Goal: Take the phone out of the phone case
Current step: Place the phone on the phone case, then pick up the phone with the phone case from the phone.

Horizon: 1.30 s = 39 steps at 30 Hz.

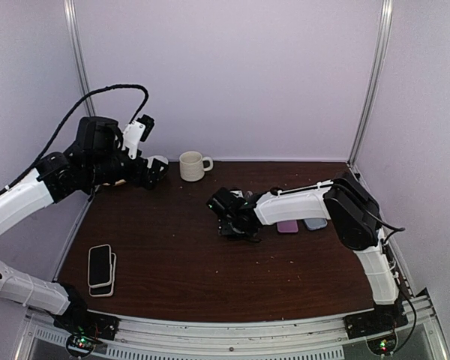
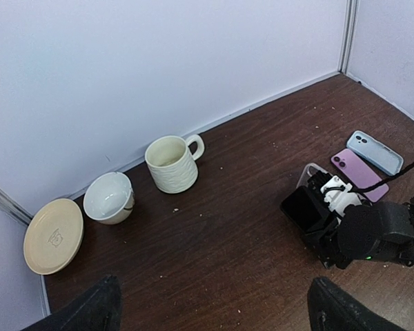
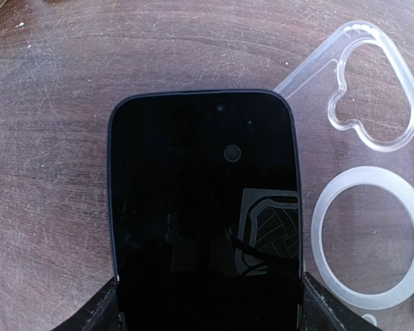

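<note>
- Close to the near-left corner of the table (image 1: 210, 281) lie two stacked phones (image 1: 100, 268), dark screens up.
- At the middle of the table the right gripper (image 3: 207, 310) is clenched on the lower sides of the black phone (image 3: 205, 207) — the phone is out of its case.
- The clear phone case (image 3: 372, 172) lies flat on the wood just beside the phone, between it and a purple phone (image 2: 359, 169).
- A pale blue phone (image 2: 377, 152) lies next to the purple one, nearer the right edge.
- The left gripper (image 2: 214, 307) hangs raised over the far-left part — its jaws are spread wide and hold nothing.
- Along the far edge stand a cream mug (image 2: 171, 163) and a white bowl (image 2: 109, 198); a cream plate (image 2: 53, 236) is in the far-left corner.
</note>
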Each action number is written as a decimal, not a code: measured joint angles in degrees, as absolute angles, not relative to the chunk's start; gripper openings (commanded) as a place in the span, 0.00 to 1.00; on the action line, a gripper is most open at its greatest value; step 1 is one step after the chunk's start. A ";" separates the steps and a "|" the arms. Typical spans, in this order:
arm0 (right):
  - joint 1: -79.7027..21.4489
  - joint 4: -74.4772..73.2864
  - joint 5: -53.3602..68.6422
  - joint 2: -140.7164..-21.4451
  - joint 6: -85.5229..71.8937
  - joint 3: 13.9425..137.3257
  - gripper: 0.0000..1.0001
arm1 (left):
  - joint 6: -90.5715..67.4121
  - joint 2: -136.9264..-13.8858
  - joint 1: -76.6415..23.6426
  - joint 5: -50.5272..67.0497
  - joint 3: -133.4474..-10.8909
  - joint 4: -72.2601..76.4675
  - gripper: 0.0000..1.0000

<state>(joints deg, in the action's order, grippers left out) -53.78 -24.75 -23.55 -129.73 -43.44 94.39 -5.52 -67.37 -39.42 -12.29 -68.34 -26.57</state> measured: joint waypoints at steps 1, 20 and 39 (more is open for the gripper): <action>-53.76 -24.69 -23.55 -129.73 -43.44 94.35 0.54 | -5.50 -67.42 -39.42 -12.29 -68.34 -26.57 0.97; -52.66 -26.33 -23.55 -128.05 -40.97 93.34 0.81 | -5.43 -68.38 -39.42 -12.29 -68.34 -26.59 0.97; -51.48 -24.14 -21.76 -122.93 -36.49 92.92 0.90 | -4.08 -68.49 -39.42 -14.24 -68.34 -26.61 0.98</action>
<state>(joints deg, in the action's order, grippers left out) -51.48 -24.14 -21.76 -122.93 -36.49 92.92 -4.08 -68.49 -39.42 -14.24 -68.34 -26.61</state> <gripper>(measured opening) 0.887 0.974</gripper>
